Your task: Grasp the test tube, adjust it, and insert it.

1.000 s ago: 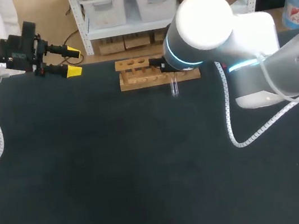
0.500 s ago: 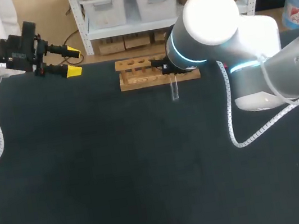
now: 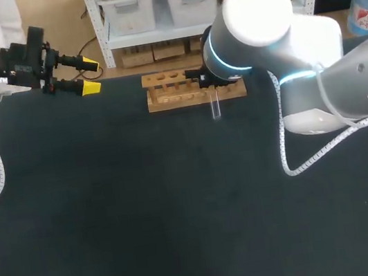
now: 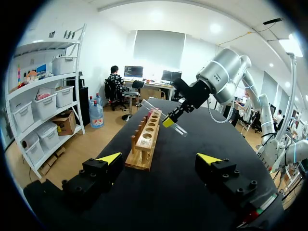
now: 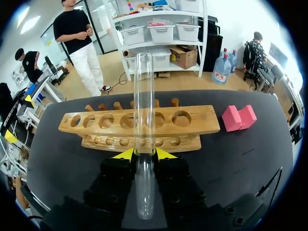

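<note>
Right gripper (image 5: 143,154) is clamped on the test tube (image 5: 144,96), with the yellow tips pinching it from both sides partway along its length. The long end sticks out ahead of the fingers and the short end runs back under the wrist. The tube is off the table, and the left wrist view shows it tilted, not upright. The wooden rack (image 5: 192,120) sits just ahead of the gripper, and the tube is in no hole yet. Handling guess: thin clear glass, so light, stiff, slick and breakable. Use a gentle mid-body squeeze and don't lever it against the rack. Left gripper (image 4: 160,158) is spread wide, holds nothing, and is well apart from both.
</note>
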Controlling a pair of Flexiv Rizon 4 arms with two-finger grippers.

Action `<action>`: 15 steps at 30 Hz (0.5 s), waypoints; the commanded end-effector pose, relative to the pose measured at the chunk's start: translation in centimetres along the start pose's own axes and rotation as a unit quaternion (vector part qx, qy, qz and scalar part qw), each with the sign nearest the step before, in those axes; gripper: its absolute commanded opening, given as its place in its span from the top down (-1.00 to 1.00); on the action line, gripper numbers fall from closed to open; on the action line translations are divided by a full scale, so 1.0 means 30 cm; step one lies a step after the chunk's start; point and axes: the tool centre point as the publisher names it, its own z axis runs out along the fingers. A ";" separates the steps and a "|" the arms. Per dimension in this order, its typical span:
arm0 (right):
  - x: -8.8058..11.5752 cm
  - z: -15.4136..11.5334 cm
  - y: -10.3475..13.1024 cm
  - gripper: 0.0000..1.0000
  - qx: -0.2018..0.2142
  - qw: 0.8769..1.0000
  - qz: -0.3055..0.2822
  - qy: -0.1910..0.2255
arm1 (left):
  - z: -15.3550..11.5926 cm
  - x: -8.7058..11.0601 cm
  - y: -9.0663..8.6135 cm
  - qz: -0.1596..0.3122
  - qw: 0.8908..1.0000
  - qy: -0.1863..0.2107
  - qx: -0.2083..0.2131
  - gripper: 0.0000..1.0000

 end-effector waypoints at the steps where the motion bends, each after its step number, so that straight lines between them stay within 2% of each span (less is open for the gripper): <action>1: 0.003 -0.009 -0.003 1.00 -0.001 1.000 -0.001 0.002 | 0.001 0.003 -0.002 0.001 1.000 -0.001 -0.001 -1.00; 15: 0.022 0.013 -0.005 1.00 -0.021 0.999 -0.006 0.050 | 0.001 0.003 -0.002 0.001 1.000 -0.001 -0.001 -1.00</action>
